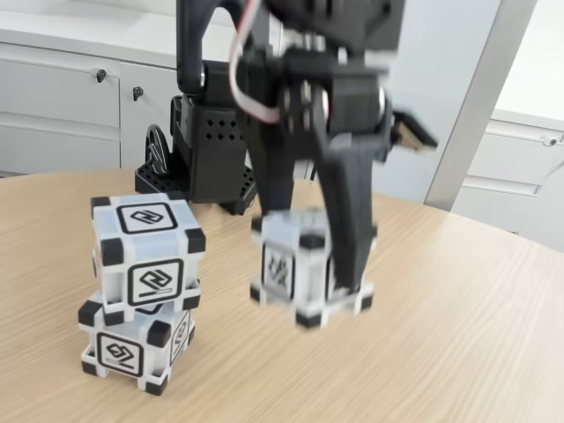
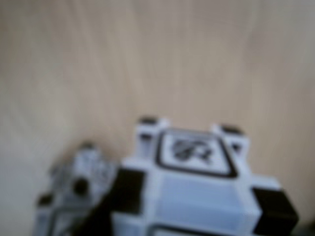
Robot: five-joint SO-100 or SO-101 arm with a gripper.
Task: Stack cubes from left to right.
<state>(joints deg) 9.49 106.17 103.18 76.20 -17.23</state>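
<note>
Black two-finger tool clamps the third white plastic glyph cube; lift clear, centre squarely over the two-cube stack alongside.

No readable text; the cubes bear only black-framed abstract glyphs on their faces.

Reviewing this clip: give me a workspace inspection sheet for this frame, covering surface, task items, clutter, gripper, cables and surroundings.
Surface: light wood-grain table, bare where visible.
Task items: two cubes stacked at left in the fixed view, top cube sitting skewed on bottom cube; third cube blurred, apparently lifted off the table.
Clutter: nothing seen.
Gripper: gripper shut on the third cube, its black finger down the cube's side.
Cables: red and white wires looping along the arm.
Surroundings: white cabinets behind, arm base on the table.
</note>
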